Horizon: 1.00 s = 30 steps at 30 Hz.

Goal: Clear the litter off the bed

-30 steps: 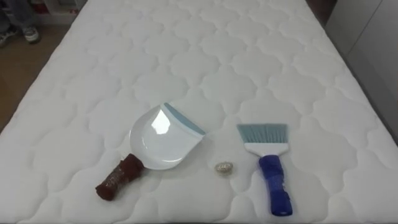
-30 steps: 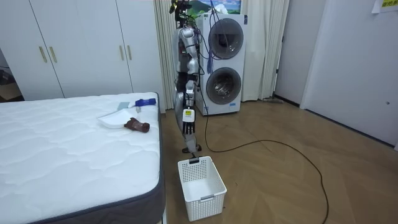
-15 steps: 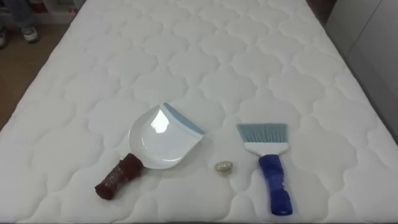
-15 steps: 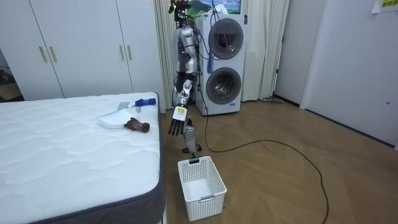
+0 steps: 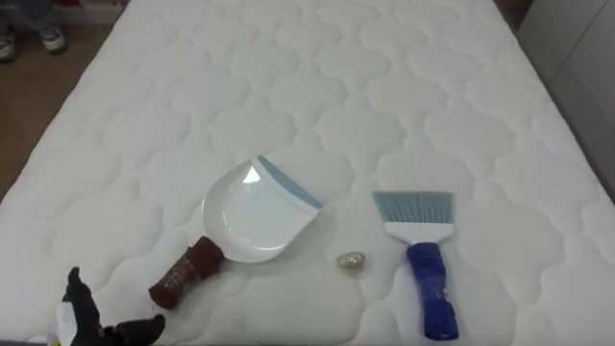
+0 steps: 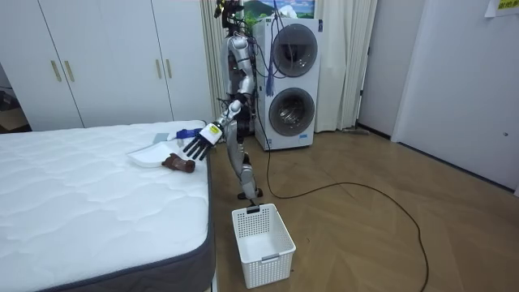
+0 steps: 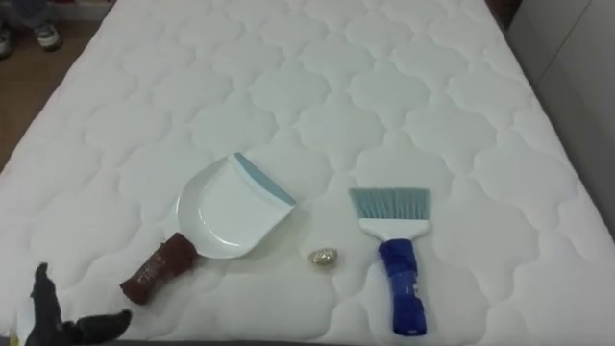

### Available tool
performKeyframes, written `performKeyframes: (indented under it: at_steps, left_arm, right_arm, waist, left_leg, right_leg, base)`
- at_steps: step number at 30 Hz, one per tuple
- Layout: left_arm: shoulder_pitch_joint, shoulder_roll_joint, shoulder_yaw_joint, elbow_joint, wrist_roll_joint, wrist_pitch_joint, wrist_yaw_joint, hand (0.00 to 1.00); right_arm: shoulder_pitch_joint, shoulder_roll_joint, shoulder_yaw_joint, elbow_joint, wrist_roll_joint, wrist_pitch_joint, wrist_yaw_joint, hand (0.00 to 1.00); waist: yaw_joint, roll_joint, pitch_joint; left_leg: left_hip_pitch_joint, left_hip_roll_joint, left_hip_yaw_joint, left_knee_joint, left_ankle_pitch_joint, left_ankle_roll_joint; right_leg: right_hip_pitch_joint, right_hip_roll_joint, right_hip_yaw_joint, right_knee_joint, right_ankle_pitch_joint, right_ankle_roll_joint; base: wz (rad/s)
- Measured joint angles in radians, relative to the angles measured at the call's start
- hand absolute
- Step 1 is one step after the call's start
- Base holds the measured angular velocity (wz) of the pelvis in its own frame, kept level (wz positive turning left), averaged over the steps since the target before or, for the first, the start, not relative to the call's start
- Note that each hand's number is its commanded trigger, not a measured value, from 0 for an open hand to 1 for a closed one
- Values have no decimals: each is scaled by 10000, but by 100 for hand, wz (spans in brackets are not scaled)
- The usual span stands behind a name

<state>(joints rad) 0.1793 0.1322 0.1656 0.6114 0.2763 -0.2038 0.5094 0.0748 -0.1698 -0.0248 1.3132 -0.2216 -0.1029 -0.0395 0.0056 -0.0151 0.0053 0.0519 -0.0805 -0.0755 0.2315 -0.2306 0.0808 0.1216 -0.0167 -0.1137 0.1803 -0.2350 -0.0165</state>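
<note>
Reads as a home bedroom with a laundry corner: quilted white mattress [image 6: 81, 195] beside the spread fingers [image 6: 193, 149] of the left hand [image 6: 207, 134], white wardrobe doors [image 6: 105, 57] past the fingers, two stacked laundry machines [image 6: 292, 81] behind them, wood floor [image 6: 365, 235] and white basket [image 6: 272, 264] below them.

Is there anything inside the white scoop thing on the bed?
No, the dustpan looks empty inside, just shiny white. The little crumpled ball lies on the bed beside it, not in it. Whatever is under the dustpan is covered.
</note>
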Motion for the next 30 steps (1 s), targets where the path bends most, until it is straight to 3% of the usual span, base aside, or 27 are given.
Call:
performKeyframes:
  at_steps: [8, 12, 20, 30]
  left_arm:
    - [-127, 87, -396, -742, 3, -129, 99, 0]
    - [-302, 387, -1157, -805, 5, -132, 48, 0]
    - [-685, 462, -1972, -1028, -3, -166, -90, 0]
    - [-779, 464, -2294, -1004, -115, -168, -231, 0]
  right_arm:
    - [67, -100, 45, -133, 676, -57, 464, 0]
    - [21, -242, 455, -144, 991, -58, 663, 0]
    - [-151, -294, 826, -109, 1078, -58, 629, 0]
    - [-250, -241, 1062, 63, 1440, -53, 573, 0]
  waist:
    - [7, 56, -17]
    - [6, 81, -33]
    - [-60, 114, -34]
    - [-372, -37, 47]
  left_leg:
    - [-93, 37, 161, -176, 1, 2]
    - [-239, 32, 179, -28, 4, 3]
    - [-309, 42, 166, -11, 5, 2]
    - [-437, 37, 169, 3, 5, 1]
  right_leg:
    - [-179, 8, 41, 42, 12, 6]
    - [-281, -4, 55, 45, 19, 7]
    - [-330, -1, 13, 22, 22, 5]
    - [-428, -2, -8, 21, 34, 6]
  base:
    - [-5]
    - [-2]
    - [0]
    - [0]
